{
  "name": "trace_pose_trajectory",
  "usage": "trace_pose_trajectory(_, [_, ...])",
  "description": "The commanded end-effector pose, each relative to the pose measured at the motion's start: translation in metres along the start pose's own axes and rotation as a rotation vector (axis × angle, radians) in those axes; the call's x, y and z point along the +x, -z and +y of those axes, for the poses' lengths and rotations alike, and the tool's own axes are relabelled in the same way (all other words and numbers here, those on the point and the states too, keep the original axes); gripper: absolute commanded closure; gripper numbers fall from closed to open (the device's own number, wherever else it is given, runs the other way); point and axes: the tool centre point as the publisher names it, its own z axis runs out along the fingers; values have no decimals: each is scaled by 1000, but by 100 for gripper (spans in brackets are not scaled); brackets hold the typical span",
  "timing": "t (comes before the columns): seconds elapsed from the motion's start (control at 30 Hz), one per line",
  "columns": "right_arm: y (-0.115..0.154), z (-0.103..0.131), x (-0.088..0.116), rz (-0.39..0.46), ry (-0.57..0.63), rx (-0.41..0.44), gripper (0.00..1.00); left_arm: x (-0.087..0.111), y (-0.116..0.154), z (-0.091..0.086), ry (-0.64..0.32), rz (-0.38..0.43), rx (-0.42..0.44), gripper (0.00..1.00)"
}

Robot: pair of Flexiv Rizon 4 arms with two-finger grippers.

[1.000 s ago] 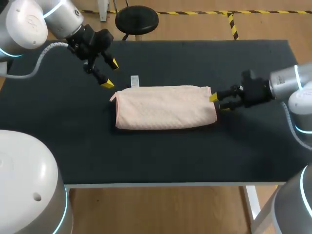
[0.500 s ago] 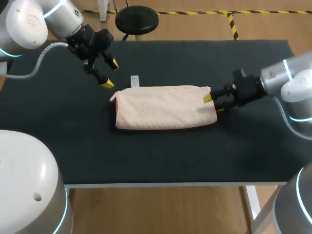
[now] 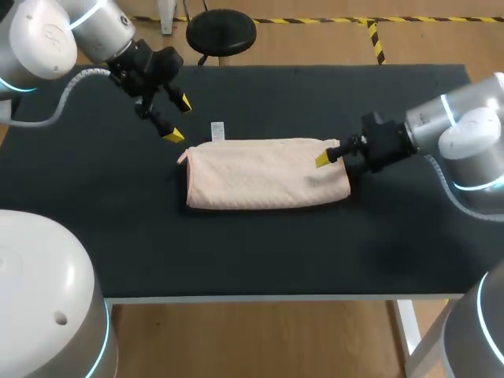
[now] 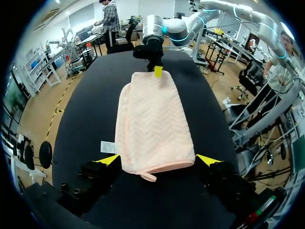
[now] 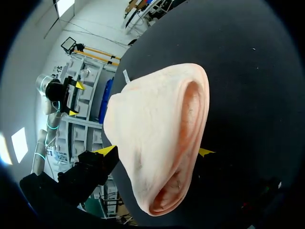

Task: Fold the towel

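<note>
Pink towel [image 3: 264,175], folded into a long band, lies at the centre of the black table [image 3: 315,252]. My left gripper [image 3: 177,119] hangs at the towel's 10 o'clock corner, fingers wide apart, holding nothing. My right gripper [image 5: 156,151] is at its 3 o'clock end, fingers spread, that end between them, not clamped.

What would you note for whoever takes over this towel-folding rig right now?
Left hand: open, empty, above the table just off the towel's left end.
Right hand: at the towel's right end; grip unclear.
Towel: flat mid-table, already folded into a long strip.
Left to do: probably grip that end and fold it over to the left end.
</note>
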Motion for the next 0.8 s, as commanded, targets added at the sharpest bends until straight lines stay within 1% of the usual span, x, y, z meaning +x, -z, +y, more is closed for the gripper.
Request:
trace_pose_trajectory(0.03, [-10, 1, -3, -5, -6, 9, 0, 0, -1, 1, -2, -2, 3, 0])
trace_pose_trajectory(0.07, [-10, 1, -2, -9, -13, 10, 2, 0, -1, 1, -2, -2, 3, 0])
trace_pose_trajectory(0.1, [-10, 1, -2, -19, -19, 11, 62, 0, -1, 1, -2, -2, 3, 0])
trace_pose_trajectory(0.13, [-10, 1, -2, -26, -23, 13, 100, 0, -1, 1, -2, -2, 3, 0])
trace_pose_trajectory(0.33, [-5, 5, 7, -106, -78, -5, 100, 0, -1, 1, -2, -2, 3, 0])
trace_pose_trajectory(0.5, [-5, 13, 27, -169, -134, -21, 100, 0, -1, 1, -2, -2, 3, 0])
trace_pose_trajectory(0.67, [-15, 30, 58, -204, -152, -26, 100, 0, -1, 1, -2, -2, 3, 0])
trace_pose_trajectory(0.77, [-30, 42, 79, -203, -145, -22, 100, 0, -1, 1, -2, -2, 3, 0])
trace_pose_trajectory(0.8, [-36, 45, 86, -189, -141, -20, 100, 0, -1, 1, -2, -2, 3, 0])
